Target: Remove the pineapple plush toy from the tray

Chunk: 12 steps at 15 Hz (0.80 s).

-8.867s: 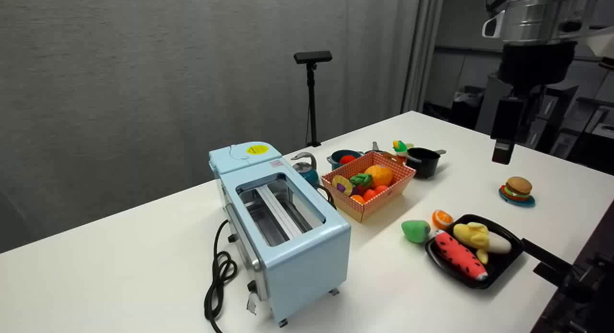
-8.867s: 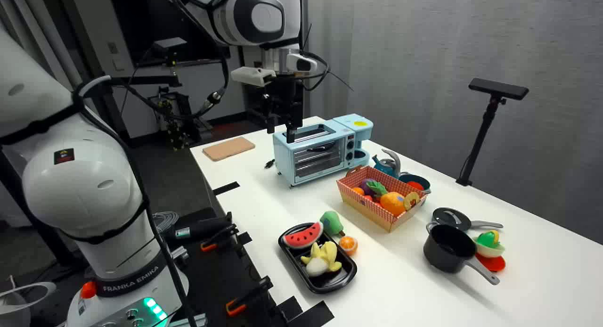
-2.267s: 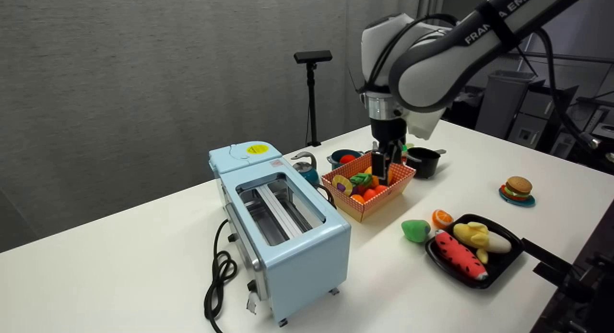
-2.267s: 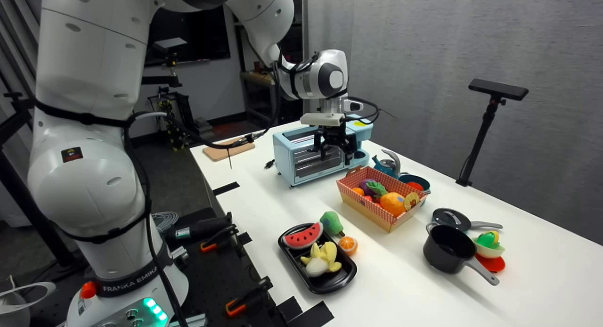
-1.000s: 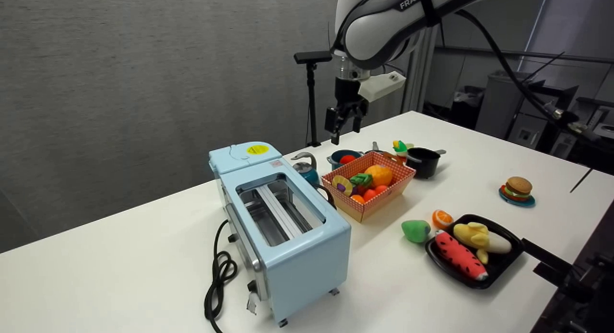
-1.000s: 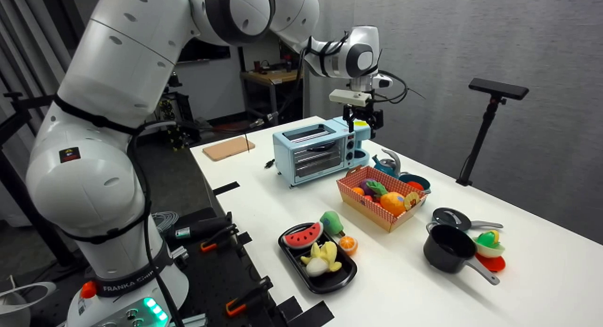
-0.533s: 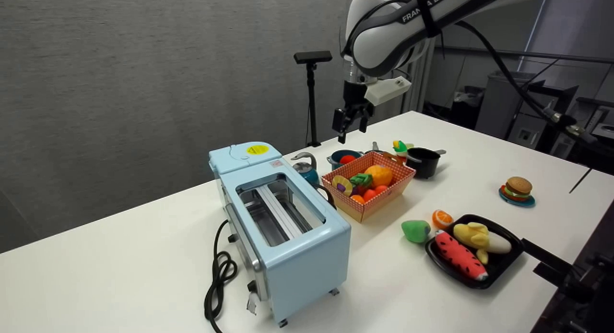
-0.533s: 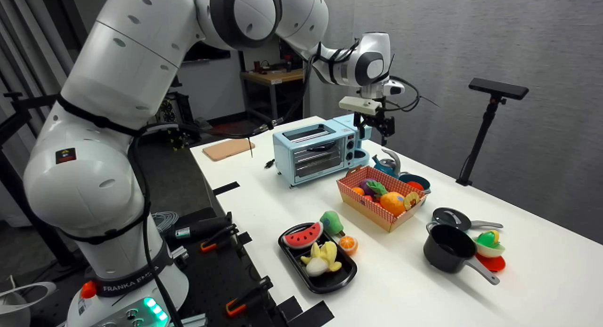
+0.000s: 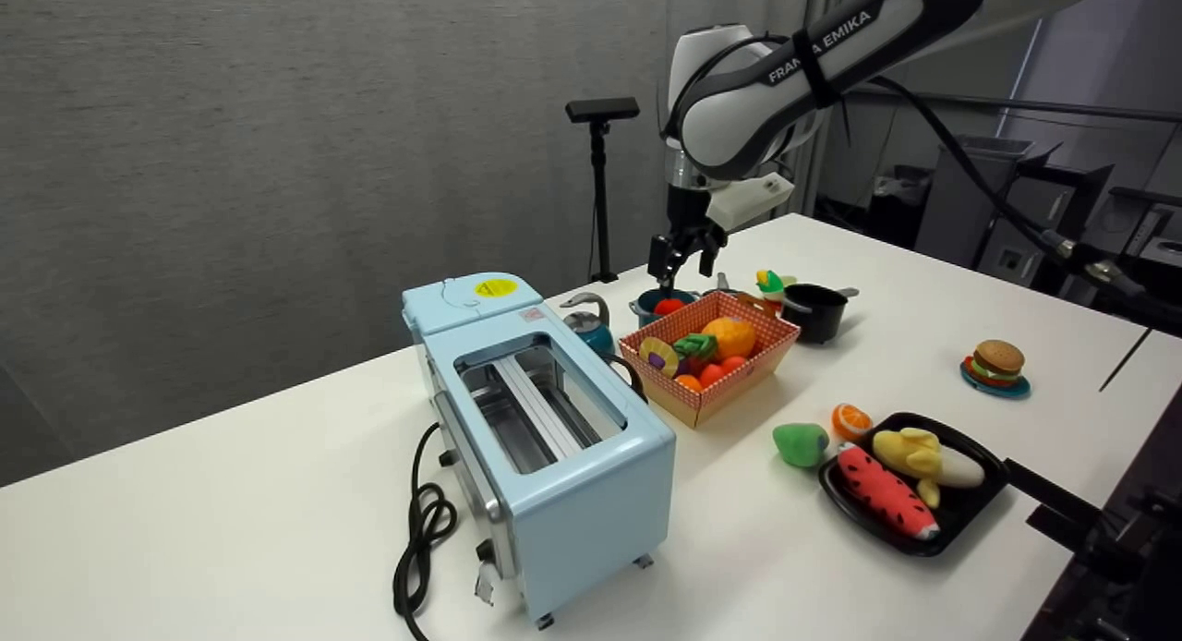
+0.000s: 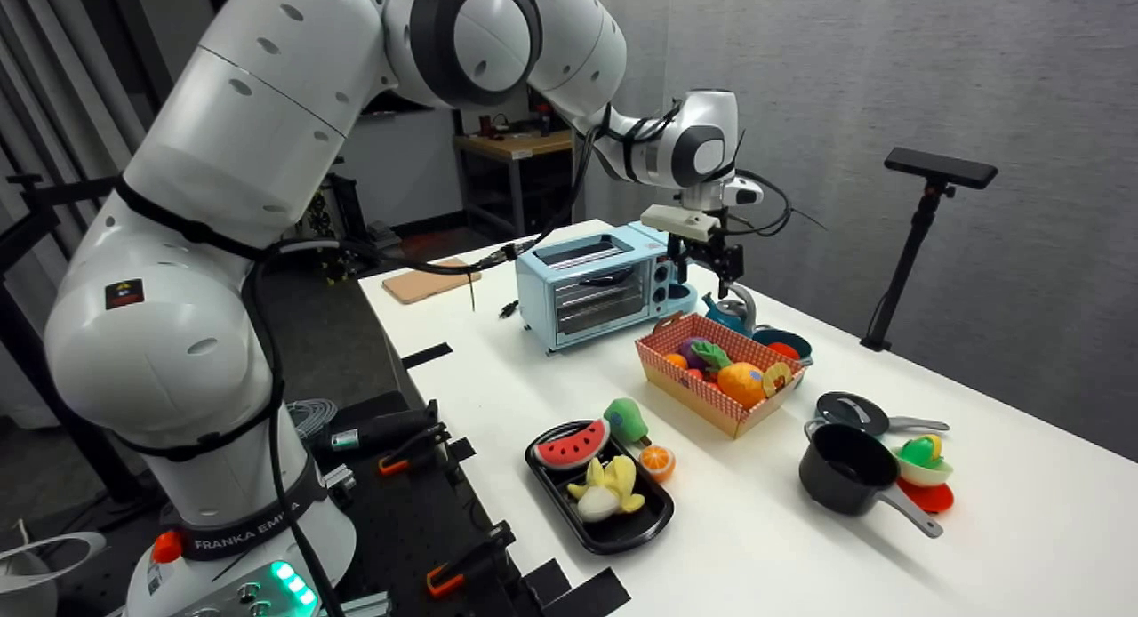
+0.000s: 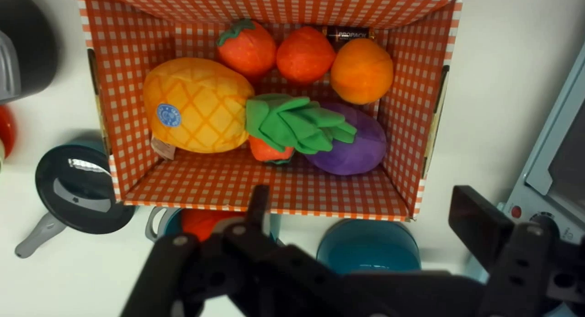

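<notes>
The pineapple plush toy (image 11: 199, 104) lies on its side in the orange checkered tray (image 11: 265, 210), its green leaves resting over a purple toy. It also shows in both exterior views (image 9: 729, 336) (image 10: 741, 383). The tray (image 9: 750, 382) stands beside the toaster (image 10: 689, 399). My gripper (image 11: 361, 196) is open and empty, fingers wide apart. It hangs above the tray's far long edge, over the blue kettle and blue pot, apart from the pineapple. It shows in both exterior views (image 9: 687, 276) (image 10: 703, 281).
Red and orange toy fruits (image 11: 305, 55) share the tray. The light-blue toaster (image 9: 591, 530), blue kettle (image 10: 729, 319) and blue pot (image 9: 649, 310) stand close by. A black pan (image 10: 851, 412), black pot (image 10: 845, 479) and black tray (image 10: 622, 537) with soft toys are around.
My arm has swung across the table to the tray's far side since the oldest frames. Over the last second the gripper has come down and shifted slightly. The pineapple and tray have not moved.
</notes>
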Motion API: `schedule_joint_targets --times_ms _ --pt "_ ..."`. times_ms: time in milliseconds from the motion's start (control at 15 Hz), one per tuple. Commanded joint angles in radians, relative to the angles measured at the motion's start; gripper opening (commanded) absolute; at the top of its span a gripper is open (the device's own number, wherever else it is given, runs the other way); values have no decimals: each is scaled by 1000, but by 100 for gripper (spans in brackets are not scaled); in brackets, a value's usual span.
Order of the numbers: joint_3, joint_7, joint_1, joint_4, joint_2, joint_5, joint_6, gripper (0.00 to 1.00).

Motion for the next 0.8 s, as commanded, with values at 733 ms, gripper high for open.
schedule_joint_targets --times_ms 733 --pt "10 -16 -45 -173 -27 47 201 100"
